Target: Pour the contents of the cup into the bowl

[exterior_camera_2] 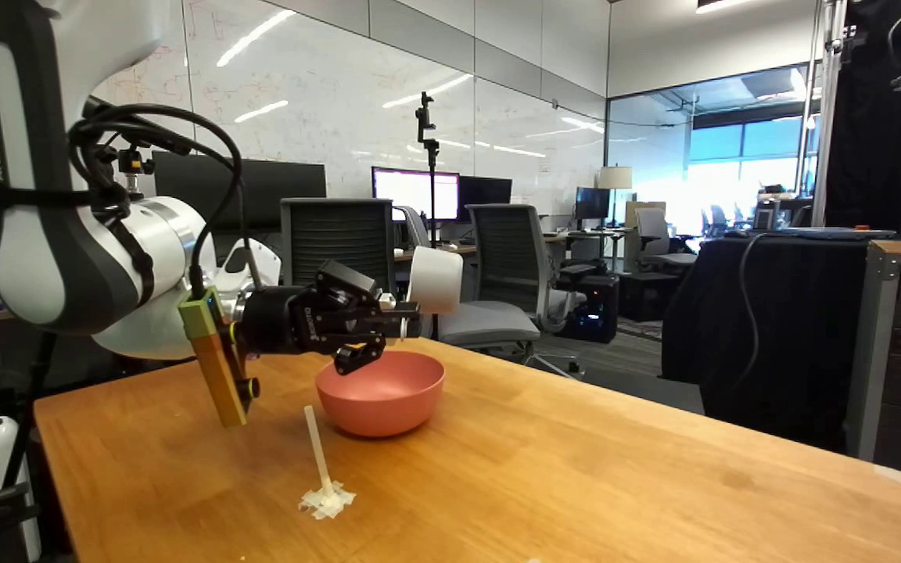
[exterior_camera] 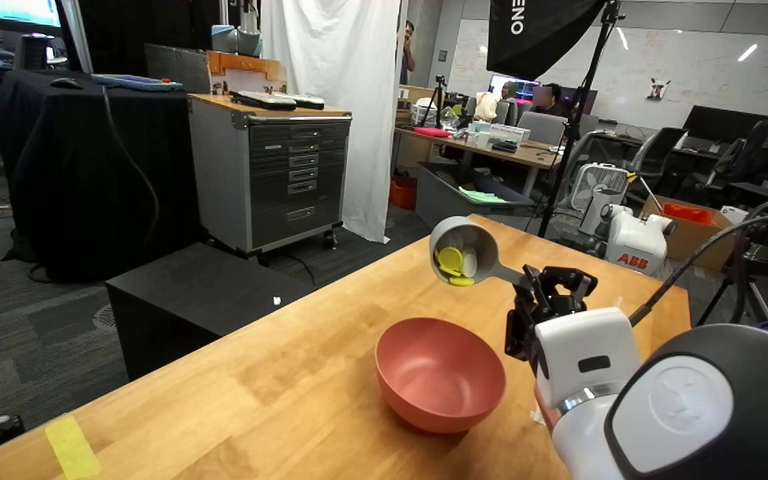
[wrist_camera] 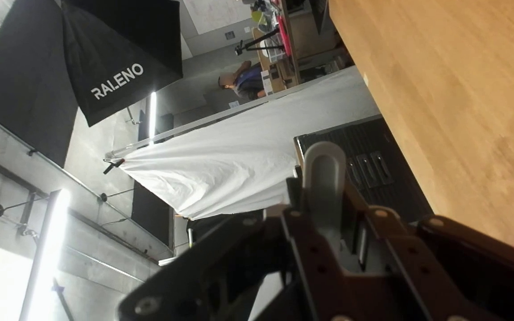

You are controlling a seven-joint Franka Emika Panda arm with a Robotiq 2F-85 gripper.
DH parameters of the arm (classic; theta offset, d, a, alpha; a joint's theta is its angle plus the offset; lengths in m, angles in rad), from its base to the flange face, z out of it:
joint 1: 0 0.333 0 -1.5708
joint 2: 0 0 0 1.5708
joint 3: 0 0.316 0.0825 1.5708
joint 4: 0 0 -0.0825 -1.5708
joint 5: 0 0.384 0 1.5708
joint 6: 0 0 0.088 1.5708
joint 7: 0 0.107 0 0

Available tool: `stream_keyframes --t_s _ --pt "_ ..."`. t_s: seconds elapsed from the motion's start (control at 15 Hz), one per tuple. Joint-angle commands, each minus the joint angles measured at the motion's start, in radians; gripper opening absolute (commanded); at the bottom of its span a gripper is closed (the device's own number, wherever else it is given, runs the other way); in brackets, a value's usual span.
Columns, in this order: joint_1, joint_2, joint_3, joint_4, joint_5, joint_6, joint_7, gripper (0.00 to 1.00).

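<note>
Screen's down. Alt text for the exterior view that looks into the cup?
The gripper holds a small grey cup by its handle, tilted with its mouth toward the camera, yellow and pale pieces inside, one at the lower rim. Below it in the picture, on a wooden table, sits a salmon-pink bowl with no pieces showing in it.

Showing salmon-pink on the bowl (exterior_camera: 440,379), grey on the cup (exterior_camera: 477,237), yellow and off-white among the contents (exterior_camera: 451,259), black on the end effector (exterior_camera_2: 403,320), blotchy honey-brown across the surface (exterior_camera: 277,380), white on the far curtain (exterior_camera: 344,93).
</note>
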Motion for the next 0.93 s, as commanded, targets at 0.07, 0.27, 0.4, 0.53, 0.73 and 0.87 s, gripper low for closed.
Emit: stream_keyframes --t_s 0.07,0.27,0.4,0.53,0.73,0.87 --pt "0.007 0.018 0.013 -0.009 -0.033 -0.094 0.042 0.11" --pt "0.008 0.028 0.015 -0.01 -0.038 -0.121 0.05 0.11" --pt "0.009 0.034 0.017 -0.01 -0.042 -0.139 0.055 0.11" --pt "0.008 0.04 0.019 -0.009 -0.045 -0.152 0.058 0.11" --pt "0.009 0.046 0.022 -0.01 -0.049 -0.173 0.065 0.11" --pt "0.011 0.052 0.022 -0.01 -0.053 -0.191 0.07 0.11"
